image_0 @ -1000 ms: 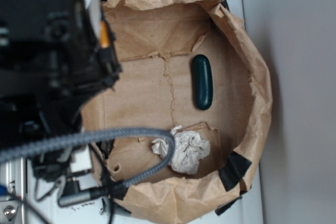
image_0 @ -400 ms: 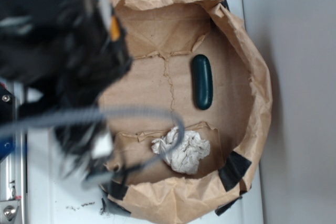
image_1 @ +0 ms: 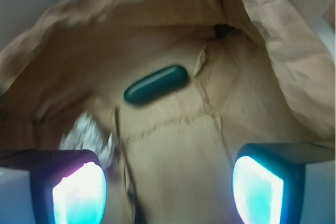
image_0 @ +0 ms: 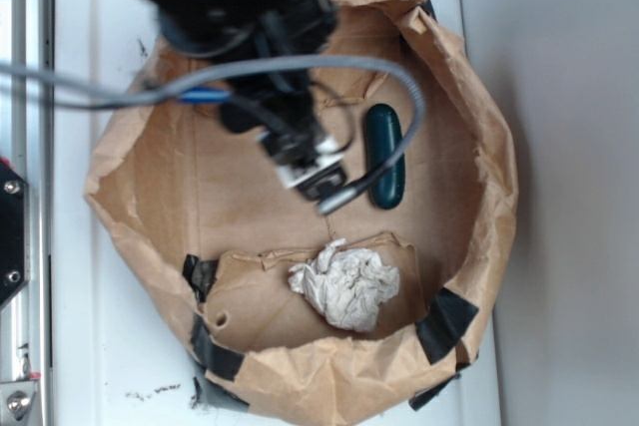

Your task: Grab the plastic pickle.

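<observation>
The plastic pickle point(image_0: 384, 156) lies flat on the floor of the brown paper bag point(image_0: 479, 246), toward 3 o'clock of the bag's middle in the exterior view, with its long axis running 12 to 6 and the crumpled paper wad point(image_0: 344, 286) well apart at about 6 o'clock. The gripper point(image_1: 168, 182) hangs over the bag's floor with its jaws spread wide and nothing between its 2 fingers point(image_1: 79, 190), the pickle point(image_1: 156, 84) lying ahead of it at 12 o'clock, untouched. In the exterior view the black arm point(image_0: 240, 7) reaches in from 11 o'clock, and its grey cable point(image_0: 394, 82) loops across the pickle's lower end.
</observation>
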### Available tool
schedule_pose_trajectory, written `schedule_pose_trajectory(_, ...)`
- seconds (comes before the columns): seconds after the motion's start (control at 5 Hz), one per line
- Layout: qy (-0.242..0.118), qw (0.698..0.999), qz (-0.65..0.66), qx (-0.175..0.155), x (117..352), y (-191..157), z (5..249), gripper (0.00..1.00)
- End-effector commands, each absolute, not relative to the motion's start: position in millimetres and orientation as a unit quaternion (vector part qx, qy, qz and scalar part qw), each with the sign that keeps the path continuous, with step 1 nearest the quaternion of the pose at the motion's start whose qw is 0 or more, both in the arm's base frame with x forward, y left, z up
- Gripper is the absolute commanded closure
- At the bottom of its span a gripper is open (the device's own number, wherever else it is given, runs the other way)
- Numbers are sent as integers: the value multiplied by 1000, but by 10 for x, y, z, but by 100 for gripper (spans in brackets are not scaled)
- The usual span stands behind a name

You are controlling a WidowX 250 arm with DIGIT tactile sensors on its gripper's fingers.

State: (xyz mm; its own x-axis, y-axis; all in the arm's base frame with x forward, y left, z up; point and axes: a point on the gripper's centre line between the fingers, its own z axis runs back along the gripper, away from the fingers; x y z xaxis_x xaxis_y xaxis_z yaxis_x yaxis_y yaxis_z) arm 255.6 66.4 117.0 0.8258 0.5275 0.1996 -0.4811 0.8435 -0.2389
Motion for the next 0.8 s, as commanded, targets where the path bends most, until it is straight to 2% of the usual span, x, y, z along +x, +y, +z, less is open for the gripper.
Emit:
schedule_pose_trajectory(0.0,-121,930,329,-109,3211,965,997,0)
schedule_pose_trajectory(0.2,-101,929,337,-117,3393,854,875,0)
schedule_pose_trajectory(0.4,-91,931,341,-89,3476,707,792,0)
schedule_pose_trajectory(0.6,-61,940,331,-58,3490,691,705,0)
